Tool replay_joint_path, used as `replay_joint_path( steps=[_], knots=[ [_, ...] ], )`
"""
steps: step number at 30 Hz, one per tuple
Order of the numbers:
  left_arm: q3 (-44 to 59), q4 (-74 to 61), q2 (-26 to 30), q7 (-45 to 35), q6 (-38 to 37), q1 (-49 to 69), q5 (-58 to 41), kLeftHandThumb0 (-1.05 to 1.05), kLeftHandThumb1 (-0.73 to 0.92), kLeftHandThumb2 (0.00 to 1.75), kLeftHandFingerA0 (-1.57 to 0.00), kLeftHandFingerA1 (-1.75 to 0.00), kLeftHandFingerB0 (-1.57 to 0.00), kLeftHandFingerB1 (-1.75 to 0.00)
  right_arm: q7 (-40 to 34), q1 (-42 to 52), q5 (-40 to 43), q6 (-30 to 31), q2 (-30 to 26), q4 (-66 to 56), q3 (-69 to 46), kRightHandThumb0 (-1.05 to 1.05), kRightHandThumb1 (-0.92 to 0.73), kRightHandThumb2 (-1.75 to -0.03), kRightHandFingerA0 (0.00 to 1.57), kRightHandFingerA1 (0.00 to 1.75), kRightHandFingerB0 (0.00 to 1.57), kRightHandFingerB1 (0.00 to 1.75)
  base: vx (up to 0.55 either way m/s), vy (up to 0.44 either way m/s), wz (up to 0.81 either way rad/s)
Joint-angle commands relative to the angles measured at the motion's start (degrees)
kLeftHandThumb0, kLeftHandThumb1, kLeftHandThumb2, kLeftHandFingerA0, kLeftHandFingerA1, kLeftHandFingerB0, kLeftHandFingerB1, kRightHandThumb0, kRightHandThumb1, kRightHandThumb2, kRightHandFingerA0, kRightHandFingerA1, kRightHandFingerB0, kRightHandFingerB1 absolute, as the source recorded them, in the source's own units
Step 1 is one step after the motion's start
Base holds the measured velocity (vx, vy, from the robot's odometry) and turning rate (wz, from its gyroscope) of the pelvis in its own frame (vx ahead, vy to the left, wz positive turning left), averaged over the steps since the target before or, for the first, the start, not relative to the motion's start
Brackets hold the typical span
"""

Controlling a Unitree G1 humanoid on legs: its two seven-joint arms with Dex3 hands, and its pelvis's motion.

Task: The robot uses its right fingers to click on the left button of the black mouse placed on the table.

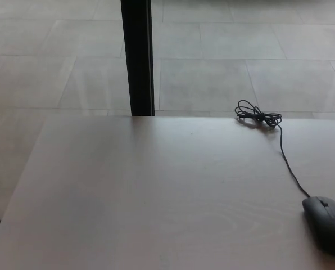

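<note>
The pale table (156, 197) lies open from nine o'clock through its middle. At four o'clock sits the black mouse (326, 224), its cable (288, 166) running to a bundled coil (258, 116) near two o'clock. A dark post (137, 56) stands beyond, at twelve.

Office-like room: pale desk (156, 191), wired mouse (326, 224), tiled floor (223, 67).

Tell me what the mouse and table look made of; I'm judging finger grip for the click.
Mouse: likely matte black plastic, with a dull, even sheen. Table: pale wood or wood-look laminate, with faint grain rings and a smooth satin surface.
</note>
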Motion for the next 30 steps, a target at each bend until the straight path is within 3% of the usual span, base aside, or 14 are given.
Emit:
replay_joint_path(
  steps=[1,3,4,6,7,8,10,12,13,20,21,24,25,30],
  knots=[
    [5.9,2.9,2.2,0.8,-3.2,-1.3,-7.1,-0.76,0.88,0.67,-0.76,-0.59,-0.51,-0.43,-0.3,-1.8,5.6,-7.2,-4.5,2.4,-5.6,-0.69,-0.65,-0.99,0.60,0.63,0.32,0.50,0.00,0.000,0.00],
    [6.8,3.7,2.3,0.5,-2.9,-1.4,-7.3,-0.79,0.87,0.66,-0.76,-0.56,-0.58,-0.46,-0.1,-2.9,6.7,-6.0,-5.3,2.8,-7.5,-0.67,-0.79,-0.64,0.74,0.51,0.39,0.35,0.00,0.000,0.00],
    [7.5,3.9,2.3,-0.1,-2.9,-1.5,-7.9,-0.77,0.87,0.66,-0.69,-0.59,-0.55,-0.48,0.2,-3.8,8.2,-5.2,-6.2,2.6,-9.2,-0.66,-0.80,-0.64,0.78,0.76,0.38,0.36,0.00,0.000,0.00],
    [8.3,4.3,2.3,0.0,-3.1,-1.7,-8.4,-0.75,0.86,0.66,-0.72,-0.60,-0.51,-0.45,-0.6,-4.3,7.9,-5.1,-7.0,2.7,-9.9,-0.67,-0.81,-0.64,0.73,0.71,0.38,0.35,0.00,0.000,0.00],
    [7.9,4.3,2.3,-0.1,-3.6,-1.4,-7.9,-0.76,0.87,0.66,-0.74,-0.61,-0.53,-0.46,-1.2,-5.4,8.2,-4.5,-7.9,3.7,-10.8,-0.69,-0.65,-0.98,0.63,0.64,0.33,0.50,0.00,0.000,0.00],
    [7.9,4.2,2.3,-0.8,-3.7,-1.2,-8.1,-0.76,0.88,0.66,-0.71,-0.59,-0.55,-0.48,-1.0,-5.8,8.6,-4.5,-8.6,3.4,-11.4,-0.67,-0.79,-0.64,0.75,0.58,0.37,0.35,0.00,0.000,0.00],
    [8.1,4.3,2.5,-1.6,-3.5,-1.1,-8.5,-0.75,0.88,0.66,-0.68,-0.59,-0.55,-0.48,-1.0,-6.6,8.9,-5.3,-9.2,3.3,-12.0,-0.65,-0.80,-0.64,0.84,0.64,0.39,0.37,0.00,0.000,0.00],
    [7.5,4.4,2.6,-0.5,-3.6,-1.2,-8.2,-0.76,0.88,0.67,-0.72,-0.58,-0.41,-0.40,-1.6,-10.5,9.1,-2.8,-11.6,1.6,-12.3,-0.69,-0.65,-0.98,0.71,0.64,0.32,0.50,0.00,0.000,0.00],
    [7.4,4.5,2.6,-1.1,-3.7,-1.1,-8.4,-0.77,0.89,0.67,-0.70,-0.58,-0.44,-0.42,0.4,-11.5,10.6,-3.9,-11.8,0.9,-13.3,-0.67,-0.81,-0.65,0.96,0.64,0.36,0.37,0.00,0.000,0.00],
    [6.7,4.9,2.9,-0.5,-3.5,-1.8,-8.9,-0.76,0.89,0.67,-0.72,-0.59,-0.59,-0.48,1.4,-22.3,9.4,-1.8,-13.8,-7.1,-10.1,-0.71,-0.75,-0.63,0.64,0.46,0.38,0.37,0.00,0.000,0.00],
    [6.6,4.8,2.9,-0.6,-3.5,-1.8,-8.9,-0.77,0.89,0.66,-0.73,-0.58,-0.51,-0.44,1.5,-24.1,9.2,-0.6,-13.4,-10.1,-8.9,-0.72,-0.58,-0.95,0.59,0.58,0.35,0.49,0.00,0.000,0.00],
    [6.6,4.9,3.0,-0.6,-3.4,-1.8,-9.1,-0.77,0.88,0.67,-0.71,-0.58,-0.53,-0.45,1.0,-25.0,8.8,2.7,-11.6,-18.6,-6.4,-0.73,-0.58,-0.95,0.59,0.58,0.39,0.49,0.00,0.000,0.00],
    [6.4,4.9,3.0,-0.4,-2.9,-1.9,-9.0,-0.78,0.88,0.66,-0.72,-0.56,-0.53,-0.44,-1.0,-24.4,6.2,5.0,-9.9,-27.3,-3.1,-0.77,-0.74,-0.63,0.72,0.45,0.52,0.35,0.00,0.000,0.00],
    [6.4,4.8,2.7,-0.9,-2.6,-1.9,-9.2,-0.77,0.91,0.67,-0.67,-0.55,-0.58,-0.47,-2.8,-23.8,-1.1,7.4,-6.9,-41.9,5.5,-0.71,-0.77,-0.64,0.69,0.50,0.44,0.35,0.00,0.000,0.00]
  ],
)
